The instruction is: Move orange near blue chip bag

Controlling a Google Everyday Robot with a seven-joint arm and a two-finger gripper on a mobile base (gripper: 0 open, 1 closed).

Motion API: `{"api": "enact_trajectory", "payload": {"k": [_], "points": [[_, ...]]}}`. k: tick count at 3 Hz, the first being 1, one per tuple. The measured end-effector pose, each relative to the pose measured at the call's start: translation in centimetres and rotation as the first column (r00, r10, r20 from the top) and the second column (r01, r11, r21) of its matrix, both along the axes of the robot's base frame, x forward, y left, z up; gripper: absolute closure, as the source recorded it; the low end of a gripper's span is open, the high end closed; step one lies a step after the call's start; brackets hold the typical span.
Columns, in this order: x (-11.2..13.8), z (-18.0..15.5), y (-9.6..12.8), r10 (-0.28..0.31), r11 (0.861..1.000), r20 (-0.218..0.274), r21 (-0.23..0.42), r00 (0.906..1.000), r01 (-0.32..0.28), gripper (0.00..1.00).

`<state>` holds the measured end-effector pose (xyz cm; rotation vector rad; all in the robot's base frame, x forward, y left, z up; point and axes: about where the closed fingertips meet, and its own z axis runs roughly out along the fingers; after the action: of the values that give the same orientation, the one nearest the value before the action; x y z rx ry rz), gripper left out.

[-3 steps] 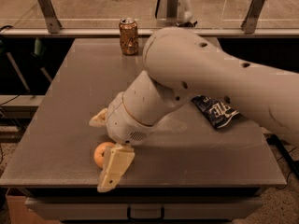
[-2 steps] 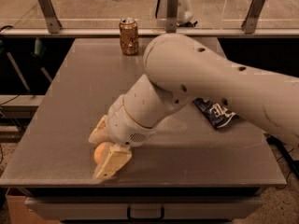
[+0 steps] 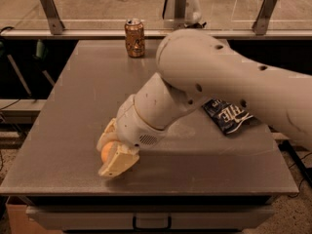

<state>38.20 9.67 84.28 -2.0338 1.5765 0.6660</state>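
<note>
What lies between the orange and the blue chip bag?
In the camera view, only the robot's arm crosses that stretch of table. The gripper, front left, is shut on the orange; the blue chip bag lies right.

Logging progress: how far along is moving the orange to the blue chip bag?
Done, it seems: the gripper is closed on the orange near the table's front edge. In hand: the carry, since the blue chip bag lies well apart across the table. Left: set the orange beside it and release.

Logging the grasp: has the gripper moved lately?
Yes. The gripper, front-left on the table, closed on the orange, its lower finger shifting toward the can.
</note>
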Motion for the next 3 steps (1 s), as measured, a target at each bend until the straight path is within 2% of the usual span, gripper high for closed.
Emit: {"api": "enact_trajectory", "payload": {"k": [1, 2, 3], "points": [[1.3, 2.9, -1.6, -0.034, 0.999, 0.049, -0.003, 0.9982, 0.034, 1.00], [1.3, 2.9, -1.6, -0.034, 0.999, 0.049, -0.003, 0.9982, 0.034, 1.00], [2.0, 3.1, -2.7, -0.068, 0.998, 0.074, -0.009, 0.9949, 0.069, 1.00]]}}
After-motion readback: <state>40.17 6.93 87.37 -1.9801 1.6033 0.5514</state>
